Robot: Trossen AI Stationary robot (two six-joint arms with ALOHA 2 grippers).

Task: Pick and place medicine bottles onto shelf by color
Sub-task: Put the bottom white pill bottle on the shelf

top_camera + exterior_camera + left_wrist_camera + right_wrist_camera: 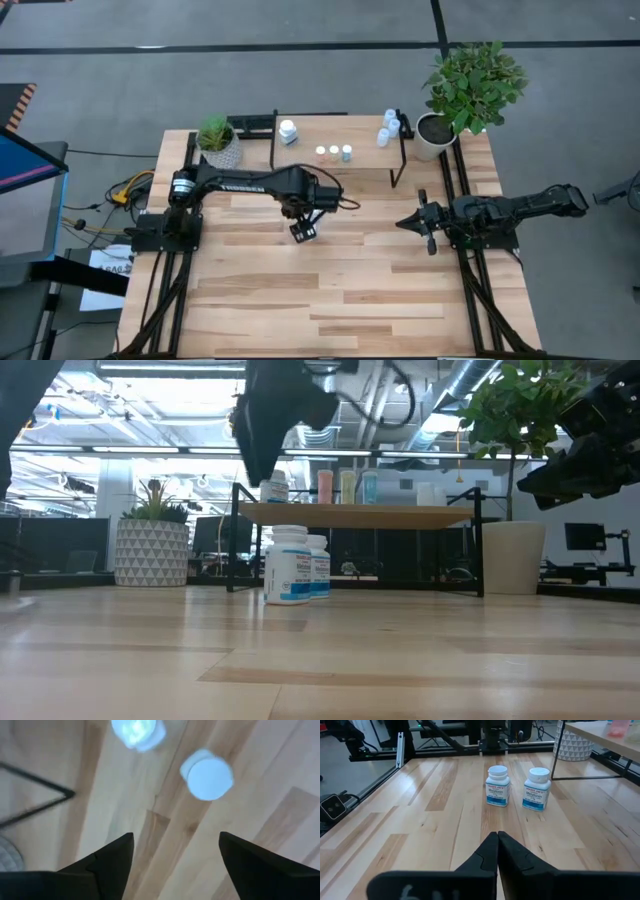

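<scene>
Two white medicine bottles (497, 785) (537, 788) with blue labels stand upright on the tabletop in front of the shelf (340, 135). In the left wrist view their caps (207, 776) (137, 732) show from above. My left gripper (175, 840) hangs open over the table, pointing down, just short of the nearer cap, with nothing between its fingers; in the low view it is the dark shape (270, 420) above the bottles. On the shelf stand a white bottle (288, 130), three small capped ones (334, 152) and pale-blue ones (388, 125). My right gripper (497, 840) waits shut at the table's right side.
A small plant in a patterned pot (218, 140) stands left of the shelf and a big leafy plant in a white pot (432, 135) stands right of it. The shelf's black legs (400, 165) rise near the bottles. Bare tabletop (330, 300) stretches to the near edge.
</scene>
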